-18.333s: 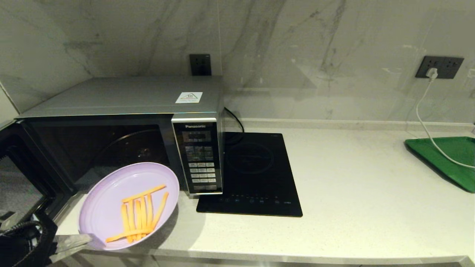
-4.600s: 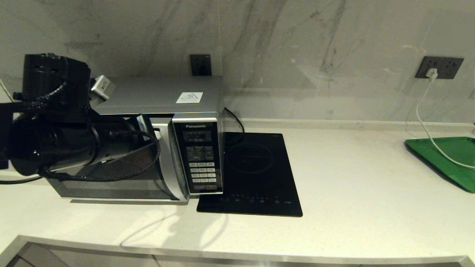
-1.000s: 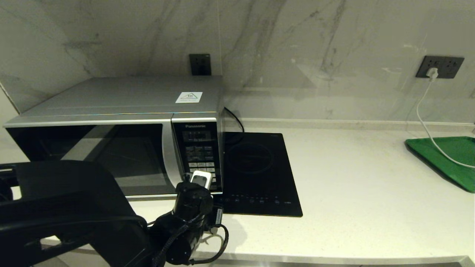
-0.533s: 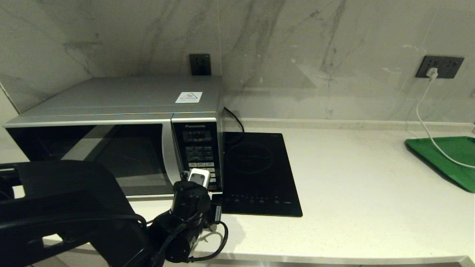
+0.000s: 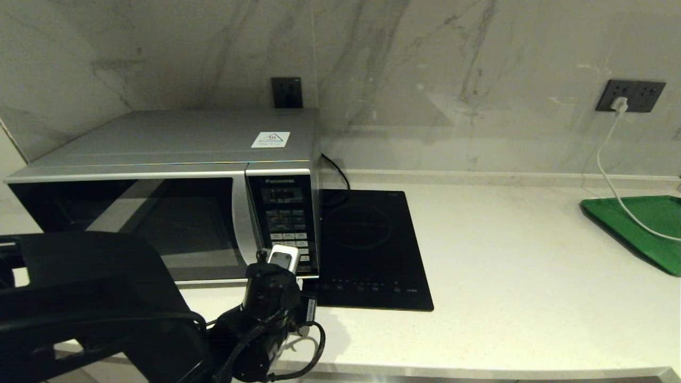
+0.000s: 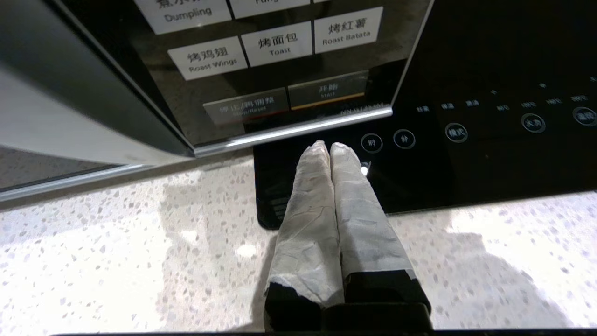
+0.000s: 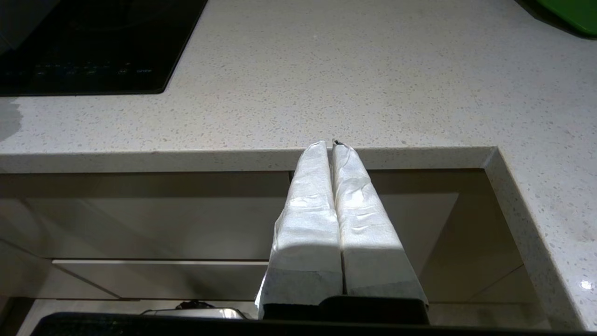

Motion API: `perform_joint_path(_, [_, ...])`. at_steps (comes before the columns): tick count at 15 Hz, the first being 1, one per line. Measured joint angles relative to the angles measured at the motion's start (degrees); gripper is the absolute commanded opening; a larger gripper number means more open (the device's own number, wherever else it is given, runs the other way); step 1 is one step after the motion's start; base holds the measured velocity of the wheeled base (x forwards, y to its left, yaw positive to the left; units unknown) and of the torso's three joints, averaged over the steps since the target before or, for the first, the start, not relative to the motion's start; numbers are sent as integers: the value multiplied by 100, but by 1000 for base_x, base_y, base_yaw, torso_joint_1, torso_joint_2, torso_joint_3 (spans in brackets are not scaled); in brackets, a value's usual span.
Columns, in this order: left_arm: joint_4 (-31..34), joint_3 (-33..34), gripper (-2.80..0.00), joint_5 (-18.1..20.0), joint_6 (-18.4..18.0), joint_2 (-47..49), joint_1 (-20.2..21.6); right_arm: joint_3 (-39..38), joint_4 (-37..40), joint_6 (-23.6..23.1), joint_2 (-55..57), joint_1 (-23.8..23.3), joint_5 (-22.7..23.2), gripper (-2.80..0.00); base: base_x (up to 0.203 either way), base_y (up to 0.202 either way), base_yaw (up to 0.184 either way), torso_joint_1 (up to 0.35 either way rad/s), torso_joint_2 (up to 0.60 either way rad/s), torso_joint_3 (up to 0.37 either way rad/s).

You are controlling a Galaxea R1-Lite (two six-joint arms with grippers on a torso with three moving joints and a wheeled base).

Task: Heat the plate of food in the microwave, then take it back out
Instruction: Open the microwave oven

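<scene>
The silver microwave [image 5: 159, 143] stands at the left of the counter with its dark glass door closed. The plate of food is hidden; nothing of it shows through the glass. My left gripper [image 6: 329, 147] is shut and empty. Its taped fingertips hover just below the bottom edge of the button panel [image 6: 280, 46], under the Start button [image 6: 326, 90] and over the near corner of the hob. In the head view the left wrist [image 5: 268, 287] sits in front of the panel's lower end. My right gripper [image 7: 332, 145] is shut and empty, parked below the counter's front edge.
A flat black induction hob [image 5: 367, 250] lies right beside the microwave. A green tray [image 5: 644, 229] sits at the far right with a white cable [image 5: 612, 175] running across it from a wall socket. The counter's front edge [image 5: 425, 367] is close to the left arm.
Since the earliest frame the plate has gone from view and the microwave door has closed. Over the last second the left wrist has only shifted slightly in front of the panel.
</scene>
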State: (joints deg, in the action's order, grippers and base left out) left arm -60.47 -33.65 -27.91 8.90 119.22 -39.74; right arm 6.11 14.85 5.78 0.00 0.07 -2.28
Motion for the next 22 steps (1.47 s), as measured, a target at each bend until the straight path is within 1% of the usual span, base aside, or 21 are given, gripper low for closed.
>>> perform_joint_path(3, [22, 342, -280, 22, -9, -242, -16, 0, 0, -2, 0, 0, -1, -280, 0, 0, 0, 0, 0, 0])
perform_joint_path(6, [331, 913, -280, 147, -48, -719, -18, 0, 0, -2, 0, 0, 0, -280, 0, 0, 0, 0, 0, 0])
perform_joint_path(8, [837, 1132, -280, 263, -76, -1261, -11, 0, 0, -1, 0, 0, 0, -280, 0, 0, 0, 0, 0, 0])
perform_joint_path(10, [1716, 1188, -280, 401, -89, -2003, 2, 0, 0, 0, 0, 0, 0, -280, 0, 0, 0, 0, 0, 0])
perform_joint_path(12, [3018, 980, -280, 504, -88, -3003, 5, 0, 1, -2, 0, 0, -2, -280, 0, 0, 0, 0, 0, 0])
perform_joint_path(13, [3850, 737, -280, 511, -65, -3560, 10, 0, 0, -2, 0, 0, -2, -280, 0, 0, 0, 0, 0, 0])
perform_joint_path(15, [5972, -27, -280, 509, 168, -4649, 86, 1, 0, 0, 0, 0, 0, -280, 0, 0, 0, 0, 0, 0])
perform_joint_path(17, [8190, -946, -280, 554, 573, -5744, 310, 1, 2, -2, 0, 0, 2, -280, 0, 0, 0, 0, 0, 0])
perform_joint_path(19, [9975, -1621, -280, 578, 838, -6723, 652, 1, 2, -1, 0, 0, -1, -280, 0, 0, 0, 0, 0, 0])
perform_joint_path(20, [10761, -1880, -280, 572, 905, -7148, 930, 1, 2, -2, 0, 0, 2, -280, 0, 0, 0, 0, 0, 0])
perform_joint_path(21, [11403, -2060, -280, 569, 910, -7508, 1312, 1, 2, 0, 0, 0, 2, -280, 0, 0, 0, 0, 0, 0])
perform_joint_path(22, [11858, -2194, -280, 587, 821, -7839, 1718, 1, 2, 0, 0, -2, 2, -280, 0, 0, 0, 0, 0, 0])
